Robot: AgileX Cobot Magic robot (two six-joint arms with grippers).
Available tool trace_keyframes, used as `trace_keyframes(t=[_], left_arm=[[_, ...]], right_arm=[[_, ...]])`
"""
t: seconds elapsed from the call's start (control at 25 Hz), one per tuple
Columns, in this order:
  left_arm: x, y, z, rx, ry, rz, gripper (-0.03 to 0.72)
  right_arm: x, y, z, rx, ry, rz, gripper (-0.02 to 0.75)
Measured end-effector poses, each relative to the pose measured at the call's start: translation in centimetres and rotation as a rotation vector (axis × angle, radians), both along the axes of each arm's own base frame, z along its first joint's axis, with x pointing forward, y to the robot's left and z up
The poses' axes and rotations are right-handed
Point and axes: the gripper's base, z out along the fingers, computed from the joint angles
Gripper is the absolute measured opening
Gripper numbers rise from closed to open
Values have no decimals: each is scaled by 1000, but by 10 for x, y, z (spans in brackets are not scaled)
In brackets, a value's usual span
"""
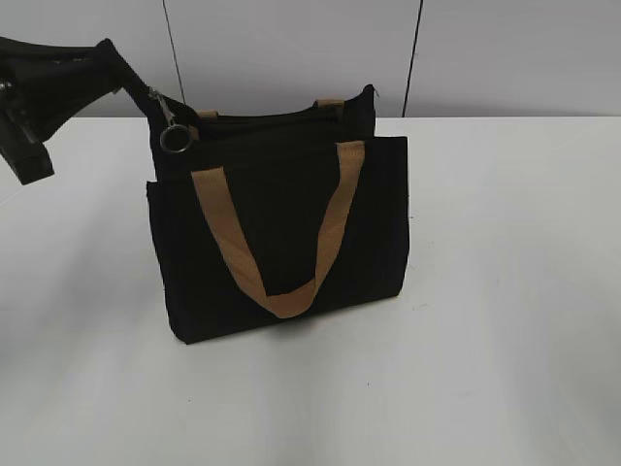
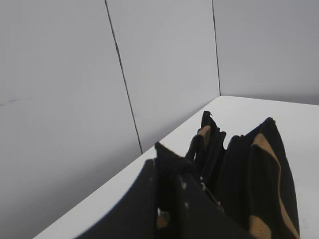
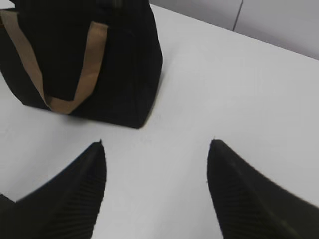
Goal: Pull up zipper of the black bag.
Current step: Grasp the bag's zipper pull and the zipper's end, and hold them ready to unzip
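Your left gripper (image 1: pixel 146 94) pinches the top left corner of the black bag (image 1: pixel 281 233), beside the zipper (image 1: pixel 171 124) pull ring. The zip runs rightward, away from it. Your right gripper (image 3: pixel 154 189) hangs wide open, well clear.

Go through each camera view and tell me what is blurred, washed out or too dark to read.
Exterior view: even light, white table nearly shadowless, black bag so dark its folds vanish. Left wrist view: the left gripper is a soft, unfocused black mass merging with the bag. Right wrist view: the right gripper fingers are blurred at the edges, while the bag is sharper.
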Motion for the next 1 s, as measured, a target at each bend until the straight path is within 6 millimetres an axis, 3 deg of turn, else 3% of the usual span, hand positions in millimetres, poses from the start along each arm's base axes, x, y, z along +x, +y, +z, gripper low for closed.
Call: trace_keyframes(t=[0.28,0.48,0.76,1.0], left_arm=[[0,0,0,-1,0,0,27],[0,0,0,-3,1,4,27],[0,1,0,-2,4,9,27],[1,1,0,-1,4,9,27]], right_arm=[[65,4,-13,93,19,173,494],[106,21,-3,104,-23,273,494],[161,99,-12,75,13,458,494],[173,156,-29,-5,-10,592,494]])
